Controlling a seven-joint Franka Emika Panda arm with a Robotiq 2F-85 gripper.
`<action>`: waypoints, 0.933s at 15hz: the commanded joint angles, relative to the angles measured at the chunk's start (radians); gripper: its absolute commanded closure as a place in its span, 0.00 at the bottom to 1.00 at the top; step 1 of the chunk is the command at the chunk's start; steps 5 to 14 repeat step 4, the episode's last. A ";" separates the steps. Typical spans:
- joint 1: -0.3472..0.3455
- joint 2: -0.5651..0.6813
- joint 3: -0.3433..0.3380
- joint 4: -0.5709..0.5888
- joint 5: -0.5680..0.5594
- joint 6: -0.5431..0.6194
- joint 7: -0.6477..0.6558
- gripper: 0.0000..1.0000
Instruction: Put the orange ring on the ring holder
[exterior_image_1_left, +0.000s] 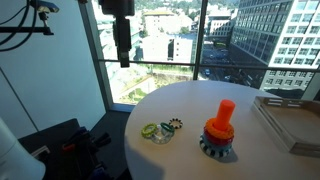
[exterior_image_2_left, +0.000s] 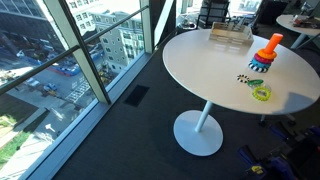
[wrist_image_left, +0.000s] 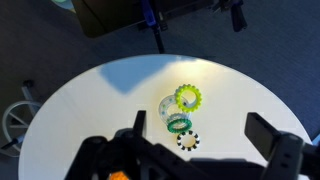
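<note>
Hanging high, tool (wrist_image_left: 200, 132) spread wide and empty; orange ring (exterior_image_1_left: 219, 128) sits round the holder (exterior_image_1_left: 226, 107) peg on the worktop (exterior_image_1_left: 185, 102), green rings (exterior_image_1_left: 150, 131) nearby.

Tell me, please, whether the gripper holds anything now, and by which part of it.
Nothing is held. In the wrist view the gripper is open, with nothing between its jaws. The orange ring sits around the ring holder.

Orange ring (exterior_image_1_left: 217, 128) seemingly encircles upright ring holder (exterior_image_1_left: 225, 109).
</note>
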 joint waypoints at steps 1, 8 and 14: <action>-0.005 0.001 0.003 0.002 0.002 -0.002 -0.002 0.00; -0.006 0.005 0.002 0.002 0.002 -0.002 -0.002 0.00; -0.006 0.005 0.002 0.002 0.002 -0.002 -0.002 0.00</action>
